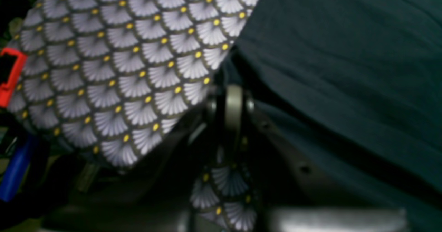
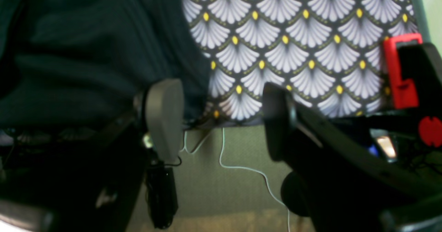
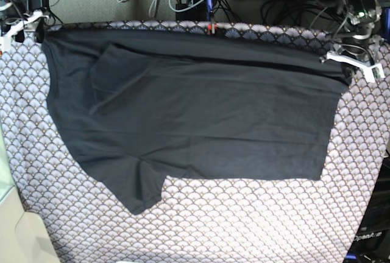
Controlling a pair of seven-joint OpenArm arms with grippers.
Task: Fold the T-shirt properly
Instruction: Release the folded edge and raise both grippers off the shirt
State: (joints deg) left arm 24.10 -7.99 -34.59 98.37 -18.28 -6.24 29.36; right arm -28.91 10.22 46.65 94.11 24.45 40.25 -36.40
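T-shirt (image 3: 201, 117) spread across upper half of patterned tablecloth (image 3: 244, 220). Left gripper (image 1: 234, 104), upper right in base view, pinched together on its far edge. Right gripper (image 2: 221, 121), upper left, jaws apart, holding nothing.

Base view: high above, looking down at an angle over most of the fan-patterned grey-and-yellow tablecloth (image 3: 201, 220). Wrist views: close in, low at opposite far corners, both sharing the plain black cotton T-shirt (image 1: 345, 69) edge and cloth.
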